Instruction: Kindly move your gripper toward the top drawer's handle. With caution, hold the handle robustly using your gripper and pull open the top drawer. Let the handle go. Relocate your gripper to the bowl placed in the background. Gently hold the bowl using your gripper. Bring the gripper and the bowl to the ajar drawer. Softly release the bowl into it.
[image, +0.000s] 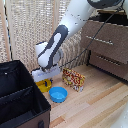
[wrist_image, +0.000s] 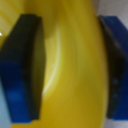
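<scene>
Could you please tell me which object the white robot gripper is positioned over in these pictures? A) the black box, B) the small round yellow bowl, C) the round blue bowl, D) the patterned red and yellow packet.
B: in the exterior view the white boxy gripper sits right over the small round yellow bowl, and the wrist view shows yellow filling the gap between the dark fingers, while the round blue bowl lies apart.

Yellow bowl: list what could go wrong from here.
1. The gripper is down at the yellow bowl, fingers straddling part of it; a rim-only grip might slip when lifted.
2. The blue bowl and patterned packet sit close by and could be knocked.
3. The dresser's drawers look closed.
</scene>
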